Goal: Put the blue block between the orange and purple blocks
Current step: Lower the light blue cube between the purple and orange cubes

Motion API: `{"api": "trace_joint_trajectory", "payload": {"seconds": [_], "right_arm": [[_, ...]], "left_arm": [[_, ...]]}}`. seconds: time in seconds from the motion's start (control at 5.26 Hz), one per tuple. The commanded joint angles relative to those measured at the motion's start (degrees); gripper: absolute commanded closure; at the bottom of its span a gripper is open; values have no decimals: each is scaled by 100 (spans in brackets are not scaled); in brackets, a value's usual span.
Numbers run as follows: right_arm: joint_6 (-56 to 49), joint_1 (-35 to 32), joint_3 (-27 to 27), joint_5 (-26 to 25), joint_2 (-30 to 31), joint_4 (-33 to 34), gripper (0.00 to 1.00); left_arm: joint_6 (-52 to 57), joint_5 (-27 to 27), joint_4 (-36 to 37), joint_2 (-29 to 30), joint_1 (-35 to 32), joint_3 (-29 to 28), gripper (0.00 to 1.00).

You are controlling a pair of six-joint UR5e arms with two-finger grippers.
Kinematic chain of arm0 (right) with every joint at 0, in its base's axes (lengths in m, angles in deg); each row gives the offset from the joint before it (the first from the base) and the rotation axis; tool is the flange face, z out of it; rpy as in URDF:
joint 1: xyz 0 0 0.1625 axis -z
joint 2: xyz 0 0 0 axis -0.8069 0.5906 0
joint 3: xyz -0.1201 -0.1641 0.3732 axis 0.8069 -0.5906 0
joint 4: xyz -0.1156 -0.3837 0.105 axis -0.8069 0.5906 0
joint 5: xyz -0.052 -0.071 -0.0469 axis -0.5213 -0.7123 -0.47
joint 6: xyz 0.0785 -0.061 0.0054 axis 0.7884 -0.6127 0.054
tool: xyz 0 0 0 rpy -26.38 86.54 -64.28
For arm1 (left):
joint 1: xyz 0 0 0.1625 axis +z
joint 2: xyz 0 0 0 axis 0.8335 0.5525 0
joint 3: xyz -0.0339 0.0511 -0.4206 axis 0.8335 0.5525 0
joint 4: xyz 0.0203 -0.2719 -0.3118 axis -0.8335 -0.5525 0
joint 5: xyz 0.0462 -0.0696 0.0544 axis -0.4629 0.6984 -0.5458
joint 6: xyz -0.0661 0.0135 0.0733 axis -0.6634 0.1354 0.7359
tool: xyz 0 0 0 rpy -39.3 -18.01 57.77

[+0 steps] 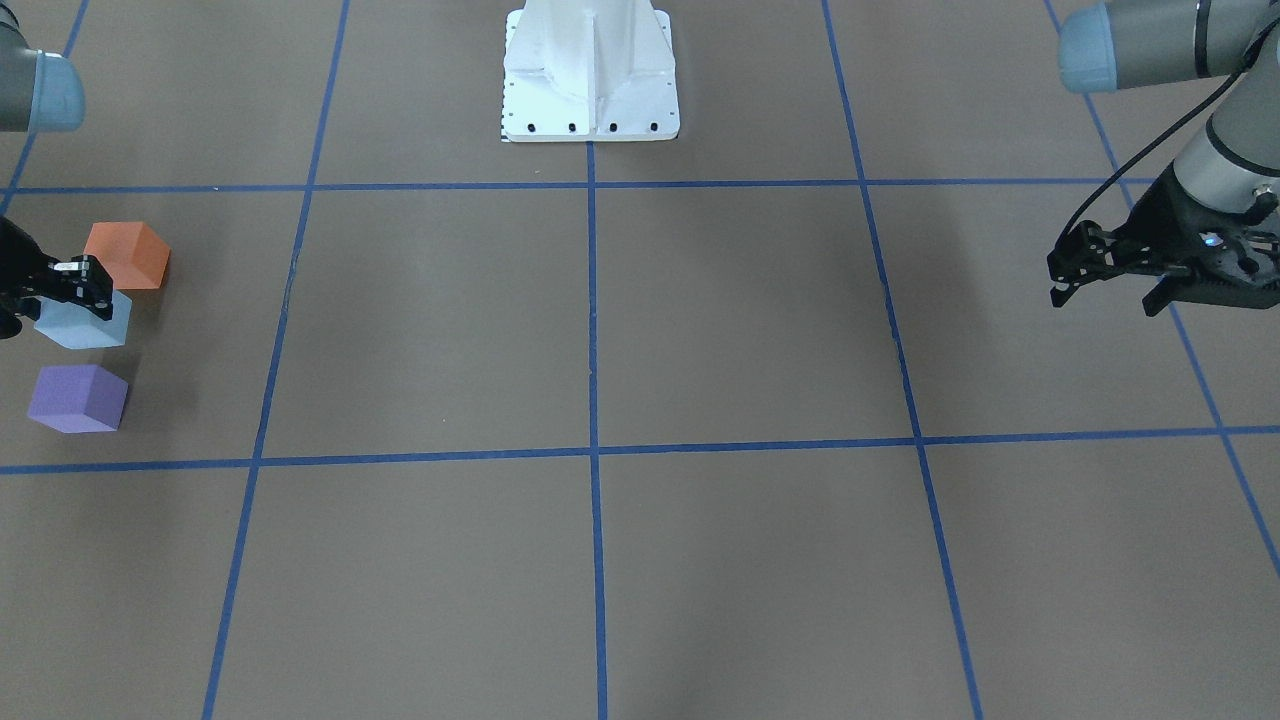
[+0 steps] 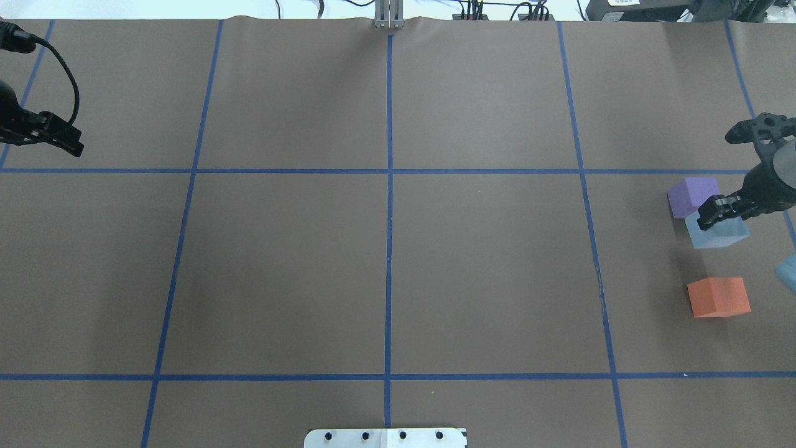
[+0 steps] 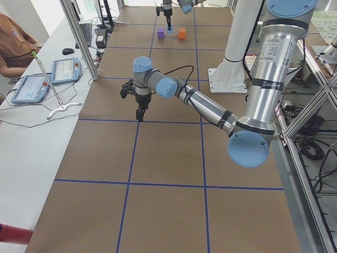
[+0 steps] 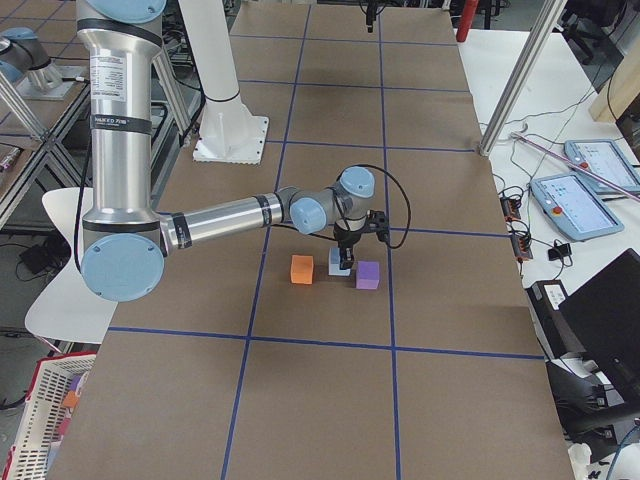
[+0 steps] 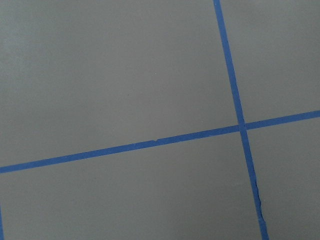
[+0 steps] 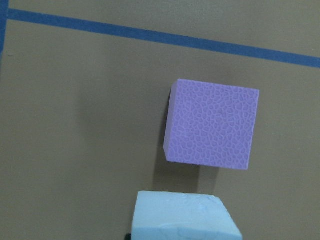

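Right gripper (image 1: 92,290) clasps the blue block (image 1: 80,328), a cube with no long axis, roughly square to its neighbours, between orange block (image 1: 128,255) and purple block (image 1: 78,398), nearer the purple; left gripper (image 1: 1105,298) hangs with jaws spread

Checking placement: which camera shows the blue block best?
Exterior front-facing: the blue block shows with both neighbours, the right gripper hiding one corner. Overhead similar; right wrist crops it; left wrist misses it; side views show it tiny.

silver arm tubes (image 4: 118,120), pale blue joint caps (image 4: 122,268), black left hand (image 1: 1103,298), black cable (image 2: 76,93), white screwed base (image 1: 590,90).
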Motion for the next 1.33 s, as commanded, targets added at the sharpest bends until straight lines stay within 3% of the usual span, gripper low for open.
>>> {"api": "trace_joint_trajectory", "payload": {"seconds": [0.0,1.14], "right_arm": [[0,137,-112,-33,-13,-23,100],[0,323,-499,-113,-118,-50,100]], "left_arm": [[7,-9,0,0,-2,5,0],[-2,-17,0,0,-2,40,0]]}}
